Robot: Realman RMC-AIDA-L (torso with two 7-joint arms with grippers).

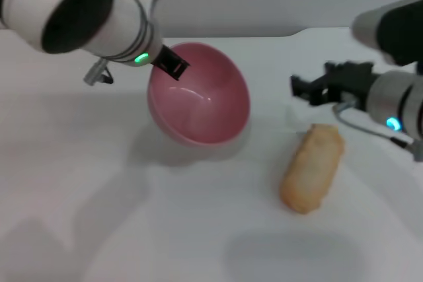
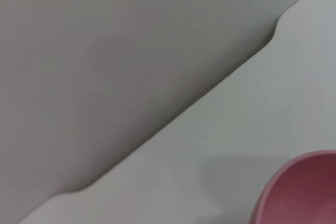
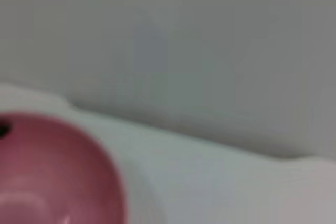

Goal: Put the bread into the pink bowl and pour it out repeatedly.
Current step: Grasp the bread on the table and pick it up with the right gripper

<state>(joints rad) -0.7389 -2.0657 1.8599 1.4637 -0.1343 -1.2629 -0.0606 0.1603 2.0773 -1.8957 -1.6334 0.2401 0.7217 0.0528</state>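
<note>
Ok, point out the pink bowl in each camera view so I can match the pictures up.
Head view: the pink bowl sits left of centre, tilted with its opening facing the camera, the left gripper on its far rim.
Left wrist view: only an edge of the bowl shows, in the lower right corner.
Right wrist view: the bowl fills the lower left.
Shared landmark: the notched back edge of the white table, visible in all three views.

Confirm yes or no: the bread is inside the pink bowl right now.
No, the bread lies on the table, apart from the tilted, empty pink bowl.
</note>
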